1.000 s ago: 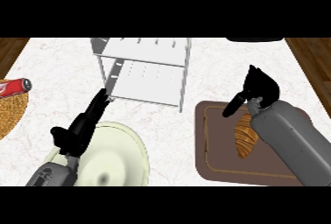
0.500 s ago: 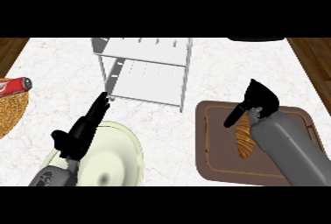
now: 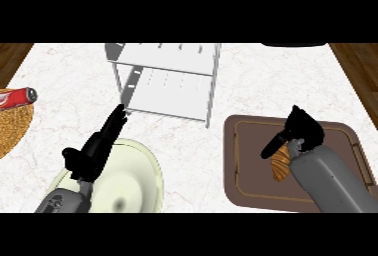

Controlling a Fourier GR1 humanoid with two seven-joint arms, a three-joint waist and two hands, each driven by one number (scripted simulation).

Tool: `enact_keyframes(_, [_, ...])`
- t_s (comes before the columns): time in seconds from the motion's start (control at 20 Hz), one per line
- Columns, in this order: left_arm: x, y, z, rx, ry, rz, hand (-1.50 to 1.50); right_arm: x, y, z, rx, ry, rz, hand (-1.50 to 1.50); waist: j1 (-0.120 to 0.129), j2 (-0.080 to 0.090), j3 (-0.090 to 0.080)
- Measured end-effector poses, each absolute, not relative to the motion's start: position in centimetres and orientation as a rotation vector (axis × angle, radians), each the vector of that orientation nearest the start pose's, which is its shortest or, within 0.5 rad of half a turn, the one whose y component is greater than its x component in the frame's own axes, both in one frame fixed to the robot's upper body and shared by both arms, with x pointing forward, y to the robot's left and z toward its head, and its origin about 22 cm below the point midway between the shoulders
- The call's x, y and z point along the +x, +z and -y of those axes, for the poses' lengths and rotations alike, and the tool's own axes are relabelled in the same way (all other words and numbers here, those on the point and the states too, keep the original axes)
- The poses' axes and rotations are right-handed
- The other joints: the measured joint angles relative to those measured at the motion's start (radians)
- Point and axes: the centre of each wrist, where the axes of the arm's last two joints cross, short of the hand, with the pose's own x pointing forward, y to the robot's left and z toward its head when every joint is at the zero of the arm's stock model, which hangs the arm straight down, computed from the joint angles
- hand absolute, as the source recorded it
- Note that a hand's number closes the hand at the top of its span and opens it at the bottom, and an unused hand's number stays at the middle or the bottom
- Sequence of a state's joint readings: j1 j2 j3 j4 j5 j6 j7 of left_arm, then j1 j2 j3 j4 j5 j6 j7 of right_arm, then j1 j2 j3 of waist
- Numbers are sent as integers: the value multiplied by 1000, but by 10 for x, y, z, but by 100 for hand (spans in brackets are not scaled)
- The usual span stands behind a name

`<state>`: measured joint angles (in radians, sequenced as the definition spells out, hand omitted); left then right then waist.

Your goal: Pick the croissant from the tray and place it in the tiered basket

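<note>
Croissant point(image 3: 280, 167): lies on the tray, lengthwise toward the robot, partly hidden by the right forearm.
Tray point(image 3: 247, 176): dark brown, on the right side of the desk point(image 3: 262, 85), just beside the basket's near right corner.
Right hand point(image 3: 304, 131): over the tray at the croissant's far end; fingers stretched out, thumb spread to the left beside the croissant's tip, nothing held.
Left hand point(image 3: 90, 154): over the far left edge of the plate; fingers straight and together, pointing at the basket's near left corner, nothing held.
Tiered basket point(image 3: 168, 80): white wire, at the far middle of the desk, well apart from the croissant.
Plate point(image 3: 139, 175): pale, at the near left, under the left forearm.
Can point(image 3: 19, 97): red, on its side at the left edge, resting on a woven mat point(image 3: 10, 129).
</note>
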<state>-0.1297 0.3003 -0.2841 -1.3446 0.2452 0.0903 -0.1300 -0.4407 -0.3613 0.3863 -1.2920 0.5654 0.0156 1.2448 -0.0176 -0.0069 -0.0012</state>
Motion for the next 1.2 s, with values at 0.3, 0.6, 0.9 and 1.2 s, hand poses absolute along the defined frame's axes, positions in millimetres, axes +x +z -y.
enact_keyframes(0.3, [264, -22, -243, -61, -222, 1531, 0, 310, 33, 205, -973, 558, 473, -150, 5, 2, 0])
enact_keyframes(0.6, [268, -21, -241, -64, -223, 1536, 0, 300, 21, 209, -964, 540, 451, -150, 11, 4, 1])
enact_keyframes(0.9, [262, -21, -241, -80, -229, 1534, 0, 294, 9, 210, -975, 510, 478, 150, 15, 1, -4])
enact_keyframes(1.2, [263, -19, -238, -75, -228, 1534, 0, 300, 12, 206, -1032, 501, 562, 150, 17, 2, -3])
